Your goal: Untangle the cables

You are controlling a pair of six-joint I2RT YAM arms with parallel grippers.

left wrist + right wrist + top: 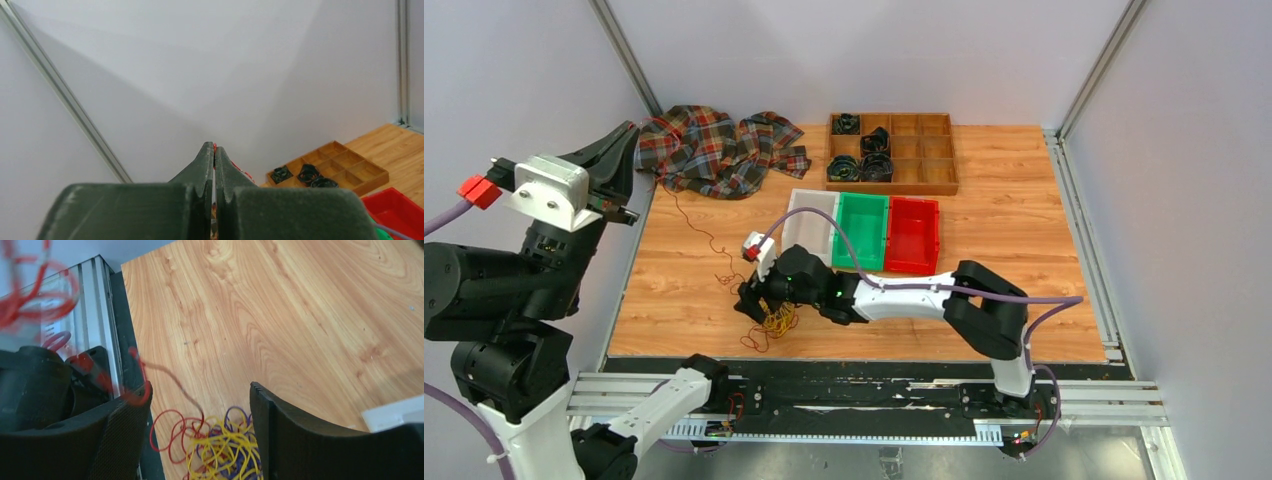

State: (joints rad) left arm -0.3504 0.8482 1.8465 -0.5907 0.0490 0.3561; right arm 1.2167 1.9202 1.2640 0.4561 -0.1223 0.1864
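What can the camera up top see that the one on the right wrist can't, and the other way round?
Only the top view: the plaid cloth, the wooden tray of black coils, three bins, and the raised left gripper. Only the right wrist view: the cables' purple strands among yellow and red loops, between the right gripper's open fingers. Both: the cables and the wooden table.

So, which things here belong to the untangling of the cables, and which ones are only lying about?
For the job: tangled cables; red cable, pinched in the shut left claw; open right claw over the tangle.
Lying about: plaid cloth; wooden tray with black coils; white bin, green bin, red bin.
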